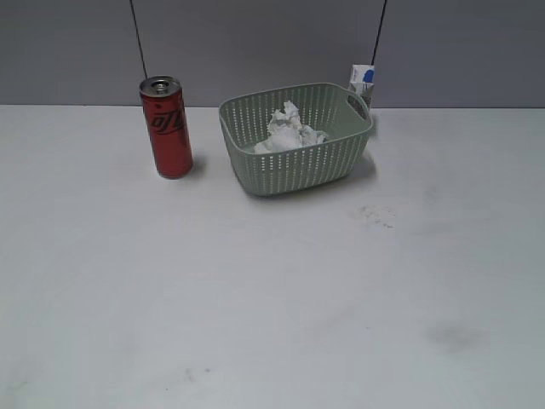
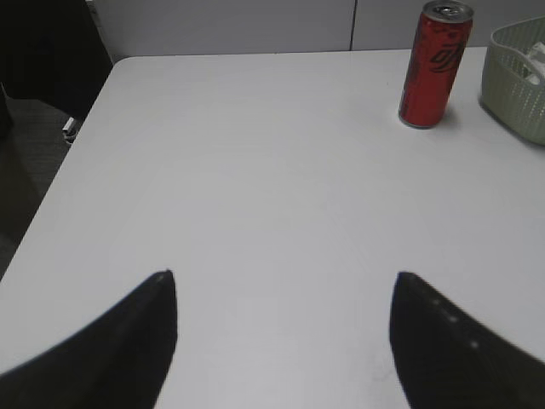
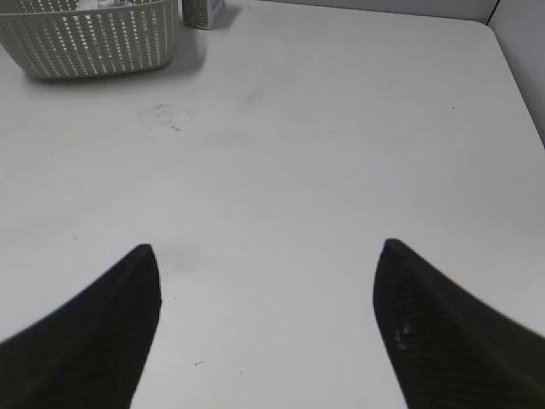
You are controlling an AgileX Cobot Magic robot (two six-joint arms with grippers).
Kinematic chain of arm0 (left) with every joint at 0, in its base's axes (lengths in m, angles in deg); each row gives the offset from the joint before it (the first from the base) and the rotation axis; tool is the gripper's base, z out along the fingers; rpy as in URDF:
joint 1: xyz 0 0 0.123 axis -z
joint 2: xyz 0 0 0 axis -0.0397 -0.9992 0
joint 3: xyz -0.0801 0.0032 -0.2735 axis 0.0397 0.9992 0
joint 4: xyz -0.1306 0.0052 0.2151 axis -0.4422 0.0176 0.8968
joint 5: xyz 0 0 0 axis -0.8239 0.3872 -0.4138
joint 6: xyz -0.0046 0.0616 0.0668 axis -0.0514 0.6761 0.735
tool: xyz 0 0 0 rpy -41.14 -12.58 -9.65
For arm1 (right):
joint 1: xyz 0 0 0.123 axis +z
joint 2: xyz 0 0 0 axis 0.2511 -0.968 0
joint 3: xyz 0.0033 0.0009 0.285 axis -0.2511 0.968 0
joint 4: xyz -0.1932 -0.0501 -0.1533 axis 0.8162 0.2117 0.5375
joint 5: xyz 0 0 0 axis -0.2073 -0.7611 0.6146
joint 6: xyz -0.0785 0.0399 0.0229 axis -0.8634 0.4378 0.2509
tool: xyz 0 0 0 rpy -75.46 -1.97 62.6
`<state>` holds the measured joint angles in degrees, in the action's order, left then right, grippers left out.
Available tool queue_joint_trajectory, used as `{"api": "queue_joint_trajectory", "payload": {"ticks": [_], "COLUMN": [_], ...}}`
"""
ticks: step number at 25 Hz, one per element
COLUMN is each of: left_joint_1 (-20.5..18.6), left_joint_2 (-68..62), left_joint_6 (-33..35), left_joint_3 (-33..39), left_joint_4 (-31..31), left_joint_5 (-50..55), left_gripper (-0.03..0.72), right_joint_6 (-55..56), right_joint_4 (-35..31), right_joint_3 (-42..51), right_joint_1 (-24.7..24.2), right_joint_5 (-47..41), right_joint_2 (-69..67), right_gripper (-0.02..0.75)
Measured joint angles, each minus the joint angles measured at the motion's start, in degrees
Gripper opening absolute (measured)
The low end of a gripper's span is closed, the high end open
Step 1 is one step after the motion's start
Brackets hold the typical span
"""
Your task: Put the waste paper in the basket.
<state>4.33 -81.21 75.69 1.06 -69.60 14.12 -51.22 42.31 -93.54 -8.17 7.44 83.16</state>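
The pale sage-green basket (image 1: 298,162) stands at the back middle of the white table. Crumpled white waste paper (image 1: 289,132) lies inside it; I cannot tell how many wads. The basket's side also shows in the left wrist view (image 2: 518,94) at the right edge and in the right wrist view (image 3: 94,43) at the top left. My left gripper (image 2: 283,277) is open and empty over bare table. My right gripper (image 3: 268,247) is open and empty over bare table. Neither gripper shows in the exterior view.
A red drink can (image 1: 167,127) stands left of the basket; it also shows in the left wrist view (image 2: 434,64). A small white-and-blue carton (image 1: 361,82) stands behind the basket's right corner. The table's left edge (image 2: 60,170) and right edge (image 3: 515,77) are in view.
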Motion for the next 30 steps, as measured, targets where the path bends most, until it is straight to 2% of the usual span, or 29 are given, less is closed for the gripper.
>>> {"api": "queue_joint_trajectory", "payload": {"ticks": [30], "left_joint_1": [0.00], "left_joint_2": [0.00], "left_joint_6": [0.00], "left_joint_3": [0.00], "left_joint_4": [0.00], "left_joint_5": [0.00], "left_gripper": [0.590], "right_joint_6": [0.00], "right_joint_4": [0.00], "right_joint_3": [0.00], "right_joint_1": [0.00], "right_joint_5": [0.00], "right_joint_2": [0.00], "right_gripper": [0.587]}}
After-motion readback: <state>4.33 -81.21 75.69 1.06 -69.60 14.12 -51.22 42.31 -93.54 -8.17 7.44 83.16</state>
